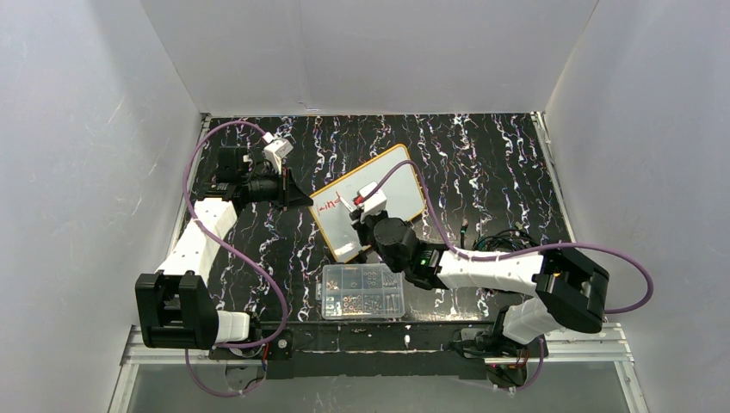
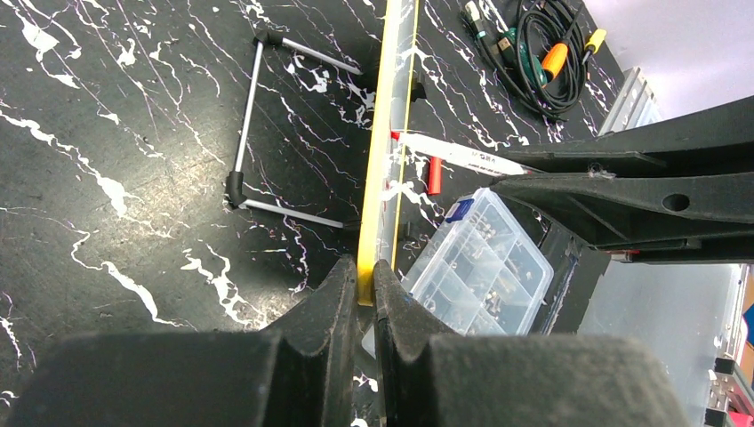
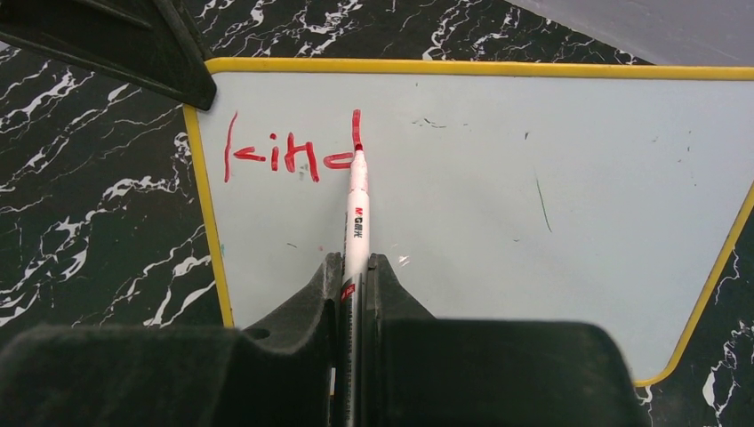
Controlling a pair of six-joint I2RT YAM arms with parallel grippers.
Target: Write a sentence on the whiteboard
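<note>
Left jaws clamped whiteboard (image 3: pixel 533 231) edge; my right jaws gripped marker (image 3: pixel 356 213), tip on red word (image 3: pixel 293 160) reading "kind".

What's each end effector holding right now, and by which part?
The left end effector pinches the whiteboard by its yellow edge. The right end effector grips the marker around its barrel.

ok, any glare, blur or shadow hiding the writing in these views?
Right wrist: writing sharp, whiteboard evenly lit, no glare; only the right gripper, around the marker, is soft and dark up close. Top: sharp, but the writing is too small to read. Left wrist: whiteboard seen edge-on, writing not visible; left gripper soft near the lens.
</note>
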